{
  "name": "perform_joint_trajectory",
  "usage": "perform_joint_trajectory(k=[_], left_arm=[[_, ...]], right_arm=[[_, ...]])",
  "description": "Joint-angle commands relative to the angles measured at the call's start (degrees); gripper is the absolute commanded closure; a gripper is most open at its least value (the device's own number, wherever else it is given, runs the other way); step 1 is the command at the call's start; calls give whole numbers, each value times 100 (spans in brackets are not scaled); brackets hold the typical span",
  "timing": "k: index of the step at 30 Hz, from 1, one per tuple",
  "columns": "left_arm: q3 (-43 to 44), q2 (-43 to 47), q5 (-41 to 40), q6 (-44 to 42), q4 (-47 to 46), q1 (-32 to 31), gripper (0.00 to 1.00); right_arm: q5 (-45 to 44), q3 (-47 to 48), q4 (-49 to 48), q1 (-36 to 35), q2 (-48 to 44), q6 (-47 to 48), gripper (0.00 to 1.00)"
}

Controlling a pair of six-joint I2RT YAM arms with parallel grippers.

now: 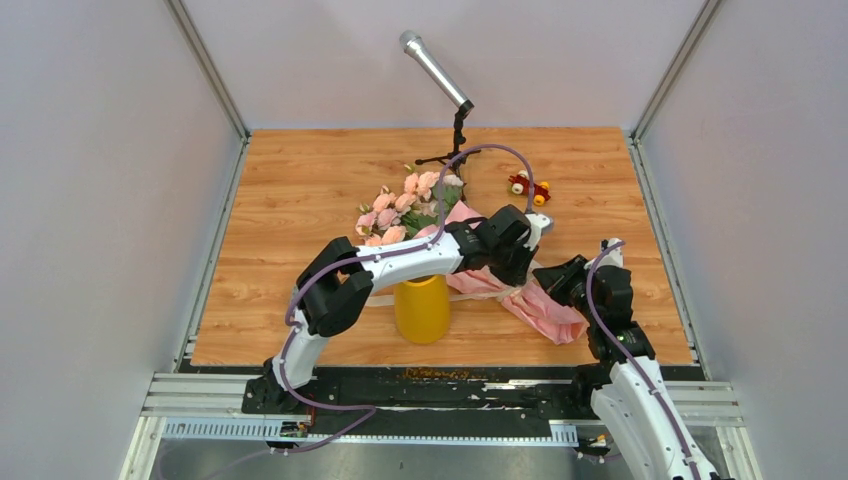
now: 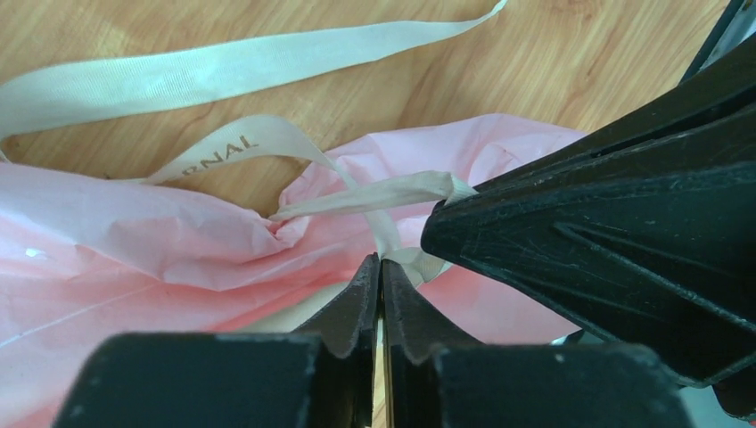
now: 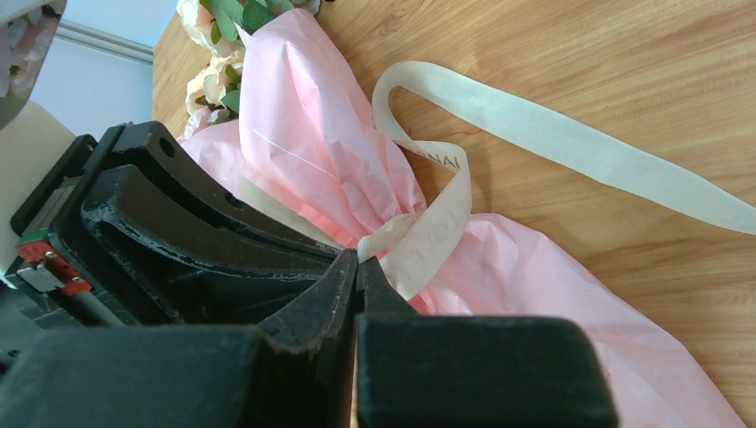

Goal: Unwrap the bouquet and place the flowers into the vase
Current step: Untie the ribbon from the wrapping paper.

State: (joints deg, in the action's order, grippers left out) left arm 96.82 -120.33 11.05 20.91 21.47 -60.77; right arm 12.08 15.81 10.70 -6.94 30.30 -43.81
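The bouquet (image 1: 470,250) lies across the wooden table, with its pink and peach flowers (image 1: 400,205) at the far left end and the pink wrapping paper (image 1: 548,312) trailing to the near right. A yellow vase (image 1: 422,308) stands upright in front of it, under my left arm. My left gripper (image 2: 382,260) is shut on the beige ribbon (image 2: 223,71) at the knot over the paper (image 2: 134,241). My right gripper (image 3: 358,259) is shut on the same ribbon (image 3: 553,143) from the other side. The two grippers' tips almost touch. The stems are hidden in the paper.
A silver microphone (image 1: 437,70) on a small black stand rises at the back centre. A small red and yellow toy (image 1: 528,187) lies at the back right. Grey walls close in both sides, and a metal rail (image 1: 400,400) runs along the near edge.
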Motion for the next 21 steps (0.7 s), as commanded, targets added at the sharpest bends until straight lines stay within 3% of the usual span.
perform_joint_trajectory(k=[1,3,13,21], left_arm=[[-97,65,-36,73,-284,-26,95],[-243,225,-222,77,-349,-23,100],[-915,1009,-672,117,-562,-28,100],[-616,814,-496,87,-427,-22,100]], right_arm=[[-44,42,-46,26,0,85,100],[-128,55,-35,26,35,123,100],[-530,106,-27,50,480,233,100],[-503,73,-33,64,397,211,100]])
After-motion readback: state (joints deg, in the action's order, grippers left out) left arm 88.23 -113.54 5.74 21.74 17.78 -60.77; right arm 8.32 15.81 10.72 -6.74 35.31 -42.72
